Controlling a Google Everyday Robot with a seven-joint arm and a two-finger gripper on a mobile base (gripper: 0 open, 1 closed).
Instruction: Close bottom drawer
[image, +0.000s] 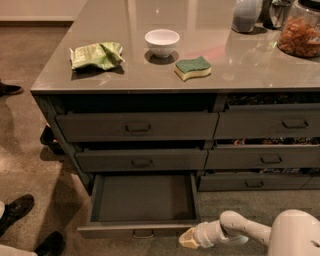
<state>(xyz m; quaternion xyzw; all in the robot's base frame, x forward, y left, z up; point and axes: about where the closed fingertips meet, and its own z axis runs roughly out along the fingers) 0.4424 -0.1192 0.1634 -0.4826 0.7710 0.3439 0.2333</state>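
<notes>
The bottom drawer (142, 205) is pulled far out of the grey counter unit, wide and shallow, with a bare dark inside. Its low flat front (135, 231) carries a small centre pull (143, 233). My gripper (188, 238) is at the end of the white arm (235, 228), low at the lower right, right by the right end of the drawer front. Two taller grey drawers (137, 127) sit above the open one.
On the countertop (250, 65) lie a green bag (96, 55), a white bowl (162, 41), a green-and-yellow sponge (192, 68), a jar of snacks (300, 31) and a grey jug (247, 15). More drawers (270, 125) are at the right. Black shoes (16, 209) stand at the lower left.
</notes>
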